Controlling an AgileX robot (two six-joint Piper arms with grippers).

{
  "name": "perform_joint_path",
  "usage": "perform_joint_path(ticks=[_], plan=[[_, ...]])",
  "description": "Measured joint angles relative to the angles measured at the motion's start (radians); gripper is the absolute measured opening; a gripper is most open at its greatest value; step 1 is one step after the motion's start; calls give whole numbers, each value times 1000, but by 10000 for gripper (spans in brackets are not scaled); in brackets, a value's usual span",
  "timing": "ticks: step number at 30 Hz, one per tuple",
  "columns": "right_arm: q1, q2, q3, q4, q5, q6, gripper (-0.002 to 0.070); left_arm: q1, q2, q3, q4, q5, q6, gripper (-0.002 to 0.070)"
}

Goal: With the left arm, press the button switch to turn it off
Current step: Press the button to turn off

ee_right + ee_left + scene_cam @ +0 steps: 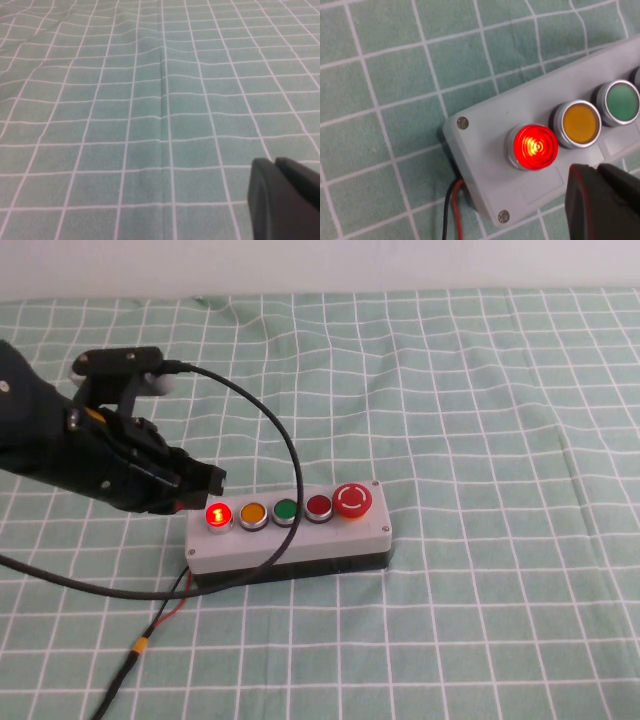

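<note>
Green checked cloth (480,390) lies open beyond my left gripper (205,483). Its tips, pressed together, hover just beside the lit red button (218,515) at the switch box's (300,545) near end. My right gripper (285,200), also pressed together, sees only cloth.

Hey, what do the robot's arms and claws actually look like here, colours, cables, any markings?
The left arm is glossy black, with an orange accent and a black bracket carrying a whitish part near the wrist. A black cable loops off it. The left claw, beside the lit red button, is matte black with a thin red edge. The right claw shows only as dark rounded fingers over the green checked cloth.
</note>
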Motion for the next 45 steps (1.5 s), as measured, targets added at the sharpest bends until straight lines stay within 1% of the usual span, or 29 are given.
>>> perform_joint_path(ticks=[3, 15, 26, 34, 45], plan=[[0, 0, 0, 0, 0, 0, -17, -17, 25, 0, -2, -24, 9, -2], [0, 0, 0, 0, 0, 0, -17, -19, 90, -1, 5, -84, 20, -2], [0, 0, 0, 0, 0, 0, -17, -19, 128, -5, 5, -78, 27, -2], [0, 0, 0, 0, 0, 0, -17, -19, 137, -10, 41, -73, 30, -2], [0, 0, 0, 0, 0, 0, -17, -19, 156, -19, 45, -69, 29, -2]])
